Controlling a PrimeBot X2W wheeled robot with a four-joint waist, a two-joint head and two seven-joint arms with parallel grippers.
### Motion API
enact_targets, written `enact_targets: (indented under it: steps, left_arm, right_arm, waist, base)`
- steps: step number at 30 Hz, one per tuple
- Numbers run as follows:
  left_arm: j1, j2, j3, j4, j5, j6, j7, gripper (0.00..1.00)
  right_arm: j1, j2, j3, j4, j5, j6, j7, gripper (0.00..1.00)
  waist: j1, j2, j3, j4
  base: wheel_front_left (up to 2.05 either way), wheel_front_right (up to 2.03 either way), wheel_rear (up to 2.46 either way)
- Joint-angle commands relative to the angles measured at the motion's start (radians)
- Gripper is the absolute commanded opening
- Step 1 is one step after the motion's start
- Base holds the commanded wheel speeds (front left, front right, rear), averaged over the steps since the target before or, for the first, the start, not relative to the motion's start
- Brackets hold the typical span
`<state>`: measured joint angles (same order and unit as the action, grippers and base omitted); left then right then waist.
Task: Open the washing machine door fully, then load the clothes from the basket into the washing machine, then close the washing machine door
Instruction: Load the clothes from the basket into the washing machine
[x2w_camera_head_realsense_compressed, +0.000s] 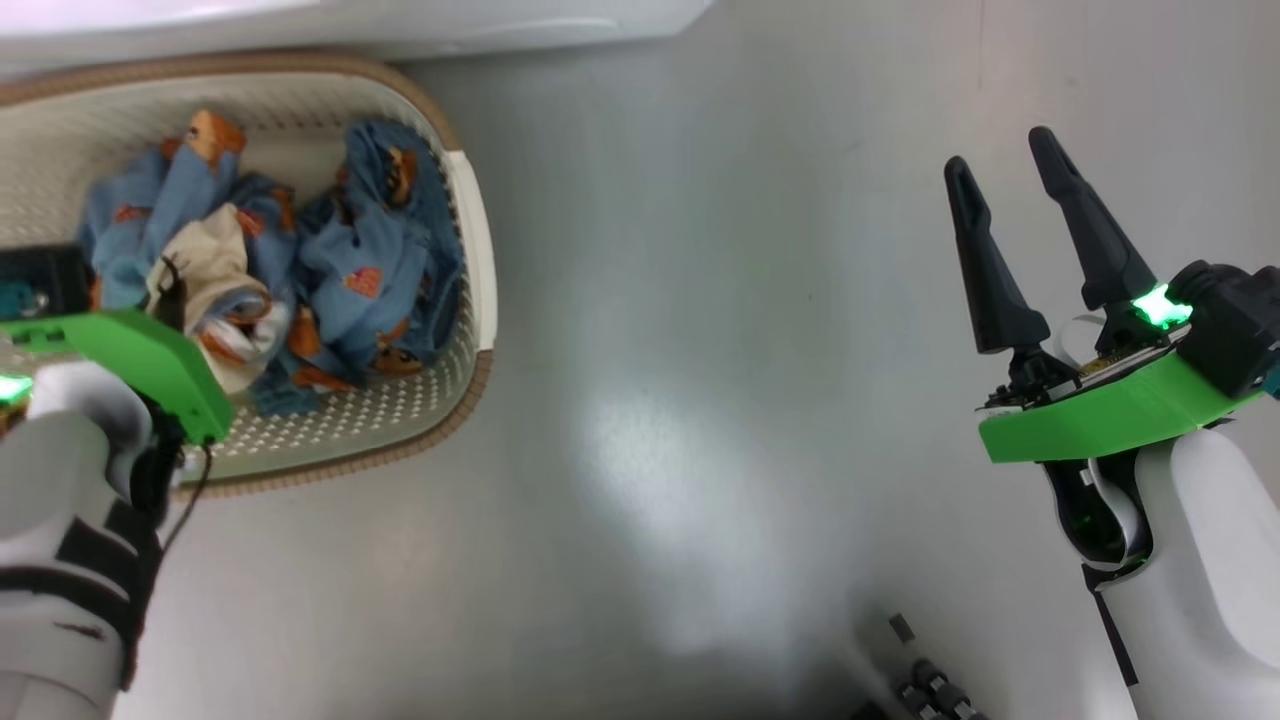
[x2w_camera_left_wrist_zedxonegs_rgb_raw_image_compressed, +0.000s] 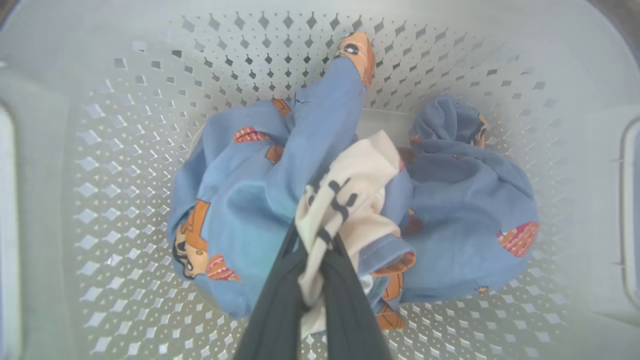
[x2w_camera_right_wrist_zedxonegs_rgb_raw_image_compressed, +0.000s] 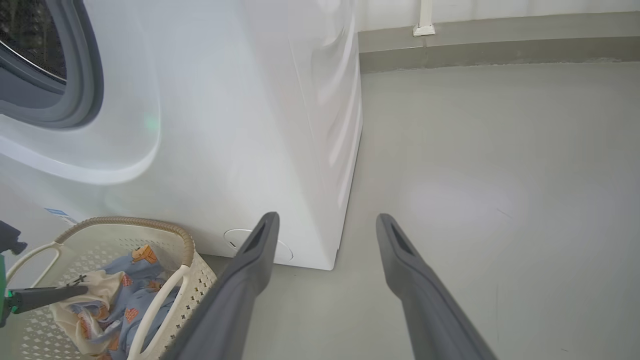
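The gasket (x2w_camera_right_wrist_zedxonegs_rgb_raw_image_compressed: 82, 75) of the washing machine (x2w_camera_right_wrist_zedxonegs_rgb_raw_image_compressed: 240, 125) is seen uncovered, so opening is judged done. The clothes (x2w_camera_left_wrist_zedxonegs_rgb_raw_image_compressed: 240, 200) are held in the basket (x2w_camera_head_realsense_compressed: 470, 230), a cream-white fold pinched by the jaws of the left gripper (x2w_camera_left_wrist_zedxonegs_rgb_raw_image_compressed: 314, 240); those of the right gripper (x2w_camera_head_realsense_compressed: 998, 150) are spread over the floor (x2w_camera_head_realsense_compressed: 700, 400). Loading and closing are left.
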<state>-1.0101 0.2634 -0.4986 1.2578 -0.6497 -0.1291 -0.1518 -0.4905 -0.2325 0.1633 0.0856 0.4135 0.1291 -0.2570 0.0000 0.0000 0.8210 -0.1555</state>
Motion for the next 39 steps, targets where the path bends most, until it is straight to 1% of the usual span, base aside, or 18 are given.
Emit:
enact_targets:
  steps: [1,7,13,17,19,24,28,35,36,39]
  left_arm:
    - [0.049,0.035,0.015,-0.006,-0.017,-0.002,-0.021,0.00]
    - [0.112,0.022,0.016,-0.010,-0.064,-0.002,-0.078,0.00]
    - [0.182,0.015,0.016,-0.047,-0.099,-0.002,-0.106,0.00]
    - [0.228,0.030,0.034,-0.103,-0.096,-0.002,-0.109,0.00]
    - [0.242,0.035,0.047,-0.123,-0.091,-0.002,-0.109,0.00]
    - [0.337,0.049,0.128,-0.230,-0.033,0.005,-0.110,0.00]
    - [0.421,0.045,0.195,-0.320,0.031,0.011,-0.110,0.00]
    - [0.544,0.020,0.292,-0.464,0.147,0.009,-0.110,0.00]
    - [0.575,0.010,0.321,-0.507,0.173,0.009,-0.110,0.00]
    - [0.623,-0.003,0.365,-0.574,0.215,0.009,-0.110,0.00]
  right_arm:
    - [0.050,-0.003,0.019,-0.012,-0.011,0.002,-0.005,1.00]
    - [0.069,-0.002,0.027,0.015,-0.004,0.002,-0.005,1.00]
    - [0.100,-0.013,0.025,0.042,0.002,0.002,-0.005,1.00]
    - [0.130,-0.019,0.024,0.059,0.005,0.002,-0.005,1.00]
    - [0.138,-0.020,0.022,0.063,0.006,0.002,-0.005,1.00]
    - [0.185,-0.023,0.014,0.081,0.009,0.002,-0.005,1.00]
    - [0.225,-0.029,-0.007,0.087,0.012,0.002,-0.005,1.00]
    - [0.292,-0.040,-0.048,0.089,0.014,0.002,-0.005,1.00]
    - [0.307,-0.042,-0.061,0.088,0.014,0.002,-0.005,1.00]
    - [0.332,-0.044,-0.075,0.087,0.013,0.002,-0.005,1.00]
  waist:
    - [0.0000,0.0000,-0.043,0.020]
    - [0.0000,0.0000,-0.143,0.043]
    - [0.0000,0.0000,-0.256,0.067]
    - [0.0000,0.0000,-0.328,0.081]
    - [0.0000,0.0000,-0.346,0.084]
    - [0.0000,0.0000,-0.431,0.091]
    - [0.0000,0.0000,-0.491,0.094]
    - [0.0000,0.0000,-0.571,0.099]
    - [0.0000,0.0000,-0.588,0.099]
    - [0.0000,0.0000,-0.616,0.097]
  base:
    - [0.00,0.00,0.00]
    - [0.00,0.00,0.00]
    - [0.00,0.00,0.00]
    - [0.00,0.00,0.00]
    - [0.00,0.00,0.00]
    - [0.00,0.00,0.00]
    - [0.00,0.00,0.00]
    - [0.00,0.00,0.00]
    - [0.00,0.00,0.00]
    - [0.00,0.00,0.00]
